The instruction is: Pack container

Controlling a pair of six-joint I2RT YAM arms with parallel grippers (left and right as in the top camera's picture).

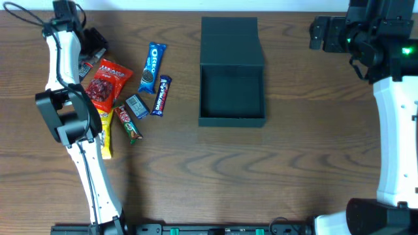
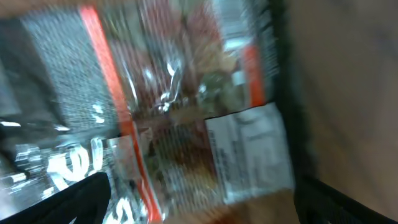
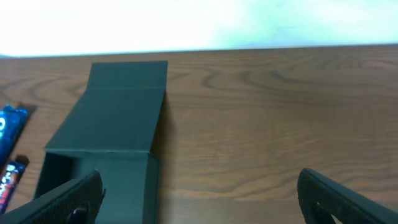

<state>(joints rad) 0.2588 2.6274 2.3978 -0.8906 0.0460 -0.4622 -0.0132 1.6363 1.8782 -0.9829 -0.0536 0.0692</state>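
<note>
The container (image 1: 232,98) is a dark grey-green box in the middle of the table, its flap lid (image 1: 230,39) lying open toward the back, its inside bare. It also fills the left of the right wrist view, container (image 3: 106,143). My right gripper (image 1: 319,32) stands open above bare wood, right of the box; right gripper (image 3: 205,205) has nothing between its fingers. My left gripper (image 1: 93,44) is at the far left, over the snack pile. In the blurred left wrist view the left gripper (image 2: 205,211) is open, a clear packet with an orange stripe (image 2: 186,112) close beneath it.
Snacks lie left of the box: an Oreo pack (image 1: 152,67), a blue bar (image 1: 161,94), a red packet (image 1: 104,81), a small blue packet (image 1: 136,106), a red-green bar (image 1: 128,124) and a yellow packet (image 1: 104,137). The left arm (image 1: 72,117) crosses over them.
</note>
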